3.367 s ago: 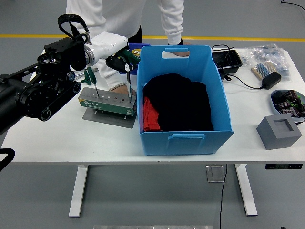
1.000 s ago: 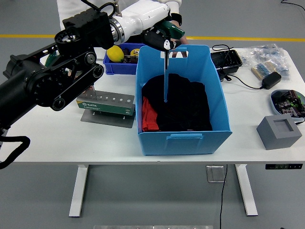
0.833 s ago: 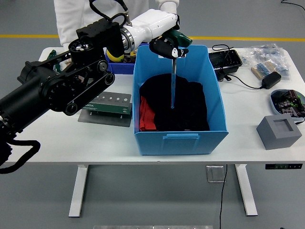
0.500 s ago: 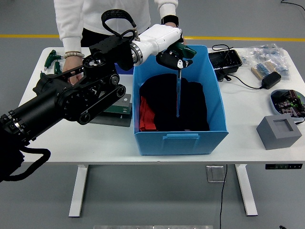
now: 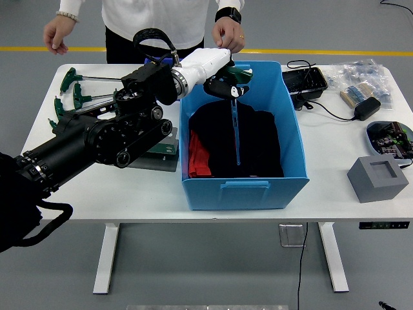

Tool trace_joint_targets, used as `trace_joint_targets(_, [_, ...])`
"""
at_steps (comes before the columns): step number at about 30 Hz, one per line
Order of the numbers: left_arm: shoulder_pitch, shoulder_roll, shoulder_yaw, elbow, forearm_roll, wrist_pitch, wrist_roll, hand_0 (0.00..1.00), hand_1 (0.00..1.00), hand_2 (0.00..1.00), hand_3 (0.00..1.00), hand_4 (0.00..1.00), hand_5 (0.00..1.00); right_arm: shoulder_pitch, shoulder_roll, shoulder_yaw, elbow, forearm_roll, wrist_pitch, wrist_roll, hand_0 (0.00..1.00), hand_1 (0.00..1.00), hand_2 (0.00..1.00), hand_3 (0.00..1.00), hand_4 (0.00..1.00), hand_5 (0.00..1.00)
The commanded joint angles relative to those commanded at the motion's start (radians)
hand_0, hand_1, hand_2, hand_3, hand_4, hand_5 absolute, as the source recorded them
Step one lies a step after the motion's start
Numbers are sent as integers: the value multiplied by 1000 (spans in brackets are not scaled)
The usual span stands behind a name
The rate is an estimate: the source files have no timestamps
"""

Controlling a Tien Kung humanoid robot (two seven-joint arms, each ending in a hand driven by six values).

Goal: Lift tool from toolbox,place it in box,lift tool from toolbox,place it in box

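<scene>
My left hand (image 5: 226,82) hangs over the back of the blue box (image 5: 293,139), shut on a green-handled T tool (image 5: 236,126). The tool's thin shaft points straight down into the box, its tip close to the black cloth (image 5: 258,145) lying inside. A red item (image 5: 197,155) shows at the cloth's left edge. The green toolbox stand (image 5: 161,147) sits on its grey plate left of the box, mostly hidden behind my black forearm. Several green T-handle tools (image 5: 71,97) lie at the table's far left. The right hand is out of view.
A person stands at the far side, one hand (image 5: 57,33) raised at the left and the other (image 5: 229,35) just behind the box. Right of the box are a black tray (image 5: 306,81), a charger (image 5: 364,108), plastic bags (image 5: 361,72), a grey block (image 5: 377,177) and a round case (image 5: 390,137).
My left hand lifted the tool off the stand and carried it right, over the box. The person drew one hand back. Green tools now lie at the far left.
</scene>
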Motion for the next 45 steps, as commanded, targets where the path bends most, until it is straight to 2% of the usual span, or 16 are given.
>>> trace_joint_targets(1, [-3, 0, 10, 5, -20, -5, -1, 326, 239, 276, 413, 687, 407, 0, 0, 0, 0, 0, 0, 0, 694, 684, 732, 584, 792, 721])
trace_joint_targets(6, [-21, 0, 55, 20, -100, -41, -2, 326, 239, 276, 413, 687, 407, 0, -1, 1, 0, -1, -1, 0, 694, 684, 732, 584, 792, 721])
trace_joint_targets(7, [-23, 0, 60, 24, -111, -44, -3, 346, 306, 361, 488, 769, 519, 0, -1, 2, 0, -4, -1, -1, 694, 684, 732, 584, 793, 721])
trace_joint_targets(12, [-32, 0, 87, 53, -158, -56, -13, 346, 306, 361, 488, 769, 519, 1, -2, 7, 0, -14, 0, -3, 694, 684, 732, 584, 793, 721])
trace_joint_targets(13, [-34, 0, 93, 64, -167, -60, -17, 424, 480, 543, 598, 804, 592, 1, -2, 6, 0, -13, 0, -3, 694, 684, 733, 585, 794, 720])
trace_joint_targets(18, [-39, 0, 105, 75, -194, -55, -35, 424, 480, 543, 598, 804, 592, 1, -2, 1, -1, -2, 0, 1, 694, 684, 733, 585, 794, 720])
trace_joint_targets(19, [-40, 0, 106, 73, -194, -54, -37, 584, 614, 663, 665, 826, 606, 2, -2, 0, -1, -2, 0, 1, 695, 684, 733, 585, 795, 721])
trace_joint_targets(24, [-46, 0, 102, 48, -200, -36, -64, 584, 614, 663, 665, 826, 606, 6, -4, 1, -1, -6, 0, 1, 695, 684, 733, 585, 795, 721])
trace_joint_targets(25, [-47, 0, 100, 43, -198, -34, -67, 615, 665, 709, 695, 840, 615, 6, -4, 1, 0, -7, 0, 1, 695, 684, 733, 586, 795, 721])
trace_joint_targets(34, [-44, 0, 66, -2, -161, -31, -71, 629, 673, 719, 715, 854, 625, 3, -6, 1, 0, -4, -1, 2, 696, 684, 733, 585, 796, 721])
trace_joint_targets(41, [-22, 1, -27, -73, -39, -49, -51, 635, 672, 722, 720, 864, 638, -4, -5, -2, -2, 7, -2, 5, 696, 685, 733, 585, 796, 720])
trace_joint_targets(45, [-6, 44, -93, -121, 7, -72, -29, 623, 658, 709, 712, 868, 647, -11, -3, -7, -3, 20, -2, 8, 696, 684, 733, 584, 796, 719])
